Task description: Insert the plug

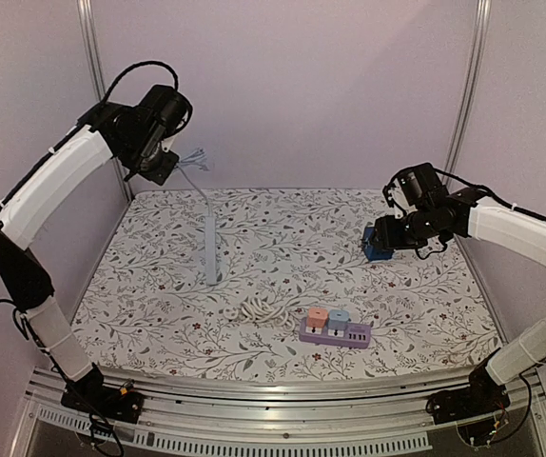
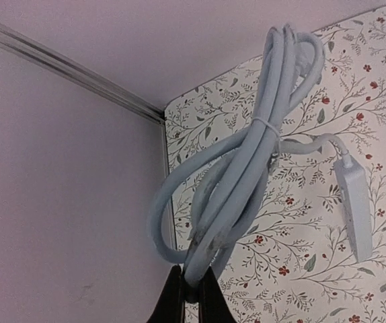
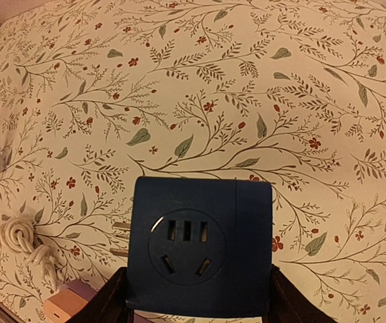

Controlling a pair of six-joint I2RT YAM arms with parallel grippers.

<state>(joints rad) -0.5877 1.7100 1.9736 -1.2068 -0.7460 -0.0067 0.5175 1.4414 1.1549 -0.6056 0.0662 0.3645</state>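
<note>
My right gripper is shut on a dark blue cube plug adapter and holds it above the floral mat at the right. In the right wrist view the cube shows its socket face between my fingers, with metal prongs sticking out of its left side. A purple power strip carrying a pink and a blue adapter lies at the front centre; its corner shows in the right wrist view. My left gripper is raised at the back left, shut on a bundled pale blue cable.
The cable hangs down to a white power strip, also in the left wrist view. A knotted white cord lies beside the purple strip and shows in the right wrist view. Metal frame posts and walls enclose the mat.
</note>
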